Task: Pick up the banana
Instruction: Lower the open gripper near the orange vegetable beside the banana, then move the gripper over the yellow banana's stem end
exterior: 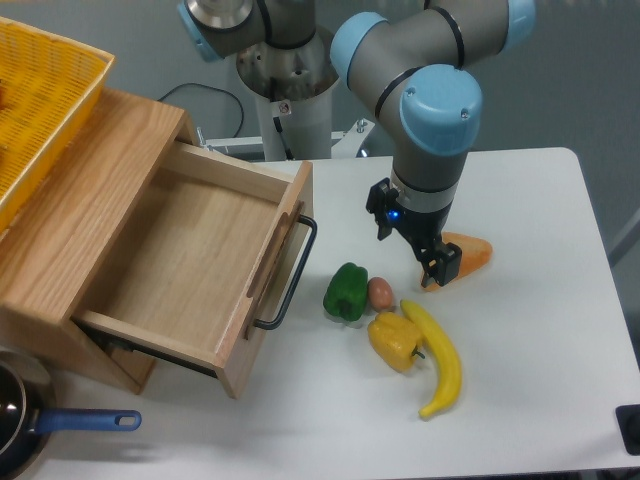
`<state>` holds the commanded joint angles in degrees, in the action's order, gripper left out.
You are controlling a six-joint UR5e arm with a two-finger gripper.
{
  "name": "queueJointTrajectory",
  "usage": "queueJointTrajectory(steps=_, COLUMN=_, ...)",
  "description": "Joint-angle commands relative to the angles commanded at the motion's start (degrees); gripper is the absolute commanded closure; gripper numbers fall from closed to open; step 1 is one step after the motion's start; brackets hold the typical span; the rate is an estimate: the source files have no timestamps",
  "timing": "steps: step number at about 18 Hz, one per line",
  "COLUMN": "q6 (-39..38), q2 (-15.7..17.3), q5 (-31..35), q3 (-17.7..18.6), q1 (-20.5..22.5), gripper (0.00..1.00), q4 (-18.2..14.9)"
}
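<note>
The banana is long, curved and bright yellow. It lies on the white table at the front right, with its upper end touching a chunky yellow bell pepper. My gripper hangs above the table just behind the banana's upper end. It is open, its two dark fingers spread wide with nothing between them. The right fingertip stands in front of an orange carrot-like piece.
A green pepper and a small brownish round piece lie left of the banana. A wooden box with an open empty drawer fills the left side, with a yellow basket on top. A pan with a blue handle sits at the front left.
</note>
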<state>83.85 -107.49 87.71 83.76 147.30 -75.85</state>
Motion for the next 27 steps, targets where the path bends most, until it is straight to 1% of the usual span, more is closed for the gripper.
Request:
queueJointTrajectory(steps=7, q6=-0.6, q2=0.3, q5=-2.5, q3=2.1, q1=-0.2, gripper=0.00, q4=0.1)
queueJointTrajectory(steps=10, q6=-0.9, q2=-0.5, q5=-2.5, q3=2.0, q1=-0.2, gripper=0.00, q4=0.4)
queueJointTrajectory(steps=11, q6=-1.1, q2=-1.0, q5=-2.5, q3=2.1, q1=-0.1, gripper=0.00, q4=1.3)
queueJointTrajectory(steps=14, q6=-2.9, q2=-1.8, q5=-2.7, q3=2.1, q1=0.5, gripper=0.00, q4=2.4)
queueJointTrajectory(steps=16, q6=-5.5, q2=-2.0, q5=-3.2, q3=2.1, q1=0.3, gripper=0.00, q4=4.6)
queueJointTrajectory(steps=18, q6=-9.0, q2=-2.4, q5=-3.3, q3=2.1, q1=-0.3, gripper=0.00, q4=5.1)
queueJointTrajectory(steps=23, q6=-9.8, q2=-3.9, q5=-3.4, q3=1.1, q1=0.1, gripper=0.00, q4=9.7)
queueJointTrajectory(steps=26, q6=-10.3, q2=-6.7, q5=-3.8, q3=-1.0, q1=0.2, gripper=0.00, q4=10.1)
queueJointTrajectory(steps=27, q6=-12.3, q2=-7.8, q5=-3.8, q3=-1.5, q1=0.3, gripper=0.00, q4=10.6)
